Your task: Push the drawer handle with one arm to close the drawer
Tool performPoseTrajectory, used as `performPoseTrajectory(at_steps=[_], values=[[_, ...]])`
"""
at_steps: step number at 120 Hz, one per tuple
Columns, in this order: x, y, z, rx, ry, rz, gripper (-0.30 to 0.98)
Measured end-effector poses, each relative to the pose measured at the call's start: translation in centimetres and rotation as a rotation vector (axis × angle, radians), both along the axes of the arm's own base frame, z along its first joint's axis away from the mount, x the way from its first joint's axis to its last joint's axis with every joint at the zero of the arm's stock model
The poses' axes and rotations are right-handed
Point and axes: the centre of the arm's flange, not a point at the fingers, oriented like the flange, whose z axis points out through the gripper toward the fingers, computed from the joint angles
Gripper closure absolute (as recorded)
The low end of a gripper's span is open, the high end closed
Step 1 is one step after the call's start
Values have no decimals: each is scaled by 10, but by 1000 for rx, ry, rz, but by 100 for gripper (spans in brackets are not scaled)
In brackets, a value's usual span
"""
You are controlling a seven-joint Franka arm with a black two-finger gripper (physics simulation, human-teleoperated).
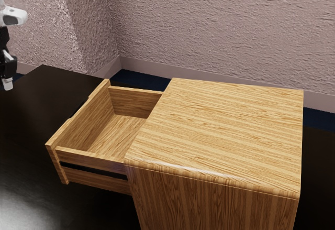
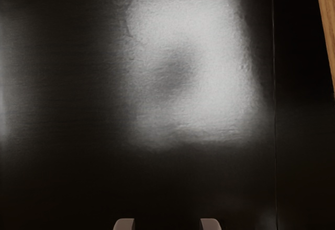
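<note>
Gripper (image 2: 167, 225): fingers parted, nothing held; it stands at the exterior view's left edge, well apart from the drawer
Table (image 1: 47, 101): black and glossy, beneath the gripper
Handle (image 1: 78, 108): taken to be the dark strip just past the front panel's upper edge (its shape is largely hidden); probably rigid, a place to push, no grasp required
Front panel (image 1: 58, 162): upright wood; press the outer face at mid-width, as an off-centre push could skew the drawer and bind it
Drawer (image 1: 94, 162): extended from the cabinet toward the exterior view's left; judged light and stiff, suited to steady, moderate force
Side groove (image 1: 94, 170): dark and straight, likely the slide; travel should be smooth
Cabinet (image 1: 225, 130): boxy, presumably the heavier part; a hard shove could slide it on the slick table
</note>
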Motion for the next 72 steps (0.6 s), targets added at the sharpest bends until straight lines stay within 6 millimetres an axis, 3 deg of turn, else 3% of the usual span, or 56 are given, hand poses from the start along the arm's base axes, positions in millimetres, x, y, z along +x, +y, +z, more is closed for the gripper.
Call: performPoseTrajectory(at_steps=[19, 44, 61, 72], values=[[6, 0, -37, 27, -11, -82, 71], [-8, -3, -69, 59, -66, -226, 76], [7, -7, -77, 108, -115, -344, 78], [23, -8, -92, 138, -123, -404, 78]])
